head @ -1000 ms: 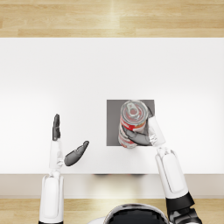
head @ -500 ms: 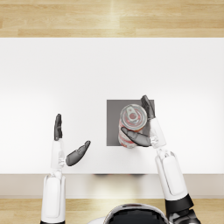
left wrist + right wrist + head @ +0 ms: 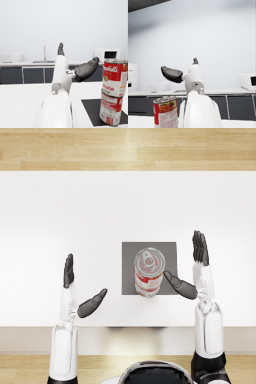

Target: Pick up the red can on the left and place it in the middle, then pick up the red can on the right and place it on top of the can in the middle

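Observation:
Two red soup cans stand stacked upright on a dark square mat in the middle of the white table. The top can rests squarely on the bottom can. My right hand is just right of the stack, fingers spread, thumb pointing toward the cans without touching them. Off to the left my left hand also holds nothing, fingers apart, well clear of the mat.
The white table ends at its front edge close to my arms. A kitchen counter with a microwave and a sink shows far behind in the wrist views.
My right hand has let go of the top can and drawn away to the right. The can now stands upright on the lower one. The left hand has drifted a little to the right.

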Available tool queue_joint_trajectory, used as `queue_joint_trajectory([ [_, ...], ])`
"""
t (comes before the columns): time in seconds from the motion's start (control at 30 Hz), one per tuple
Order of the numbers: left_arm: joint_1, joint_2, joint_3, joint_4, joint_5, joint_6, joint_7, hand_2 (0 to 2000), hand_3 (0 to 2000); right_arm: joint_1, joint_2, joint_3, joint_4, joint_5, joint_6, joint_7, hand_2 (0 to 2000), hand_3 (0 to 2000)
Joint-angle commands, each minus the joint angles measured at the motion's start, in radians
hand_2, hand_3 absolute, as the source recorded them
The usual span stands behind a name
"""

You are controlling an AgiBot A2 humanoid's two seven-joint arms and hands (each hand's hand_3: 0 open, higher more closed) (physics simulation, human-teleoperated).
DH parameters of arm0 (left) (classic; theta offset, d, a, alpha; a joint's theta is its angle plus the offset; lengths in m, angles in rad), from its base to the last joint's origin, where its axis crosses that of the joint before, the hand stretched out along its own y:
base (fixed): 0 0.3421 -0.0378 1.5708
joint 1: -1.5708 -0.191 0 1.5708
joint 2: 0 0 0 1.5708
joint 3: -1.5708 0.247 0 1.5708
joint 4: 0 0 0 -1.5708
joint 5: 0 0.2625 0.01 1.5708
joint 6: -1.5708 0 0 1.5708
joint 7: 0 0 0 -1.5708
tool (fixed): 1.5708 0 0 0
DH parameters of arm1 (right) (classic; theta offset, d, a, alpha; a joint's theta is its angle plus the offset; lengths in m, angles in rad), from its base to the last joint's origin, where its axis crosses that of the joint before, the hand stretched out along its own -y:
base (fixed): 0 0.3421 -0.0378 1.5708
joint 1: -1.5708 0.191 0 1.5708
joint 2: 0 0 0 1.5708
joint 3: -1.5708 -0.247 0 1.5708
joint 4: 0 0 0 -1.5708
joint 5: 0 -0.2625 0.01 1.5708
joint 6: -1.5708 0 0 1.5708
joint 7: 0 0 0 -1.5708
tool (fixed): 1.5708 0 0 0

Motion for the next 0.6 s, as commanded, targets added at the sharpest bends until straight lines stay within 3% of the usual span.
queue_joint_trajectory([
  [0.03, 0.051, -0.003, -0.041, -0.027, 0.0, 0.0, 0.0, 0, 0, 0.005, 0.0, -0.129, 0.045, 0.0, 0.005, 0.026, 0, 0],
  [0.07, 0.056, -0.004, -0.058, -0.027, 0.0, 0.0, 0.0, 0, 0, 0.002, 0.001, -0.166, 0.043, 0.0, 0.009, 0.057, 0, 0],
  [0.13, 0.057, -0.003, -0.084, -0.009, 0.0, 0.0, 0.0, 0, 0, -0.017, -0.003, -0.223, 0.043, 0.0, 0.013, 0.189, 0, 0],
  [0.2, 0.056, -0.002, -0.105, 0.009, 0.0, 0.0, 0.0, 0, 0, -0.031, -0.006, -0.257, 0.027, 0.0, 0.015, 0.264, 0, 0],
  [0.23, 0.051, 0.0, -0.109, 0.013, 0.0, 0.0, 0.0, 0, 0, -0.026, -0.003, -0.199, 0.032, 0.0, 0.016, 0.287, 0, 0],
  [0.37, 0.039, 0.006, -0.107, 0.017, 0.0, 0.0, 0.0, 0, 0, -0.039, -0.006, -0.242, 0.027, -0.001, 0.017, 0.329, 0, 0],
  [0.6, 0.034, 0.008, -0.12, 0.024, 0.0, 0.0, 0.0, 0, 0, -0.042, -0.006, -0.256, 0.026, -0.001, 0.018, 0.343, 0, 0],
])
